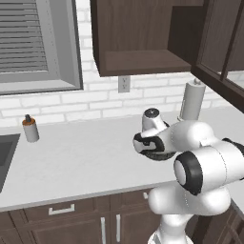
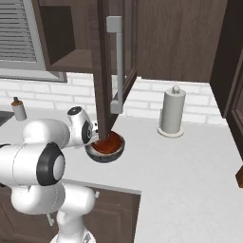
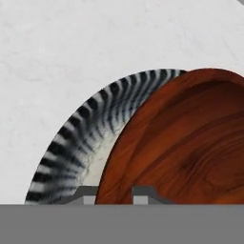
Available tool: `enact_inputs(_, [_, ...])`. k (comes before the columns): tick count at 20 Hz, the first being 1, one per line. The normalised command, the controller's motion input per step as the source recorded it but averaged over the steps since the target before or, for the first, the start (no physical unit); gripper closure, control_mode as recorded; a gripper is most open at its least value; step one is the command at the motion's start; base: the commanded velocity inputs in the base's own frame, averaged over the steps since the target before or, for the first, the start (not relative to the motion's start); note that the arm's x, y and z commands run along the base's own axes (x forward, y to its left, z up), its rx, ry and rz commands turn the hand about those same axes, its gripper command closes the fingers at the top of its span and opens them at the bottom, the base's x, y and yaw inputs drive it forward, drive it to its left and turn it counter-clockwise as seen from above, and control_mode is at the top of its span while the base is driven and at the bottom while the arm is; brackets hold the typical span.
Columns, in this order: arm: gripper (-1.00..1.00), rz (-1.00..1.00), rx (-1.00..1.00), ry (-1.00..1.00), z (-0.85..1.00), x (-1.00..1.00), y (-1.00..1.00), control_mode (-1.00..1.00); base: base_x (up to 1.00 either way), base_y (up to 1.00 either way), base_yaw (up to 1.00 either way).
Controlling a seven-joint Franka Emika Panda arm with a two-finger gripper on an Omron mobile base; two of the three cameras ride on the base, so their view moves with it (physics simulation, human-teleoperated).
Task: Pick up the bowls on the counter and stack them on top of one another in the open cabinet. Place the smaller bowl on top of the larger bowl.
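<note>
The smaller bowl (image 3: pixel 186 143), glossy reddish-brown, lies over the larger bowl (image 3: pixel 81 138), whose pale inside has dark stripes. In the right base view the smaller bowl (image 2: pixel 108 144) appears nested in the dark grey larger bowl (image 2: pixel 105 155) on the counter (image 2: pixel 190 161). My gripper (image 3: pixel 114 195) is shut on the smaller bowl's near rim, one fingertip (image 3: pixel 86 195) outside it and one inside. The left base view hides most of the larger bowl (image 1: pixel 159 156) behind my hand. The open cabinet (image 1: pixel 143 62) hangs above, with a bare shelf.
The open cabinet door (image 2: pixel 116 71) hangs just above and in front of the bowls. A paper towel roll (image 2: pixel 172 114) stands at the back right. A small bottle (image 1: pixel 30 128) stands by the wall at the left, near the sink (image 1: pixel 5 152). Glass-fronted cabinets (image 1: pixel 224 43) close the right side.
</note>
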Motion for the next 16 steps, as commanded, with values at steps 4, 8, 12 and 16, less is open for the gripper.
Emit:
enact_inputs(4, [-1.00,0.03,0.00,0.00,0.02,-0.18,0.00,-1.00,0.00,0.00,0.00])
enact_inputs(8, [-1.00,0.02,0.00,-0.01,0.26,-0.30,0.11,-1.00,0.00,0.00,0.00])
enact_inputs(12, [-1.00,0.02,0.00,0.00,0.26,-0.20,0.08,-1.00,0.00,0.00,0.00])
enact_inputs(16, [-1.00,0.03,0.00,-0.03,0.33,-0.13,0.11,-1.00,0.00,0.00,0.00])
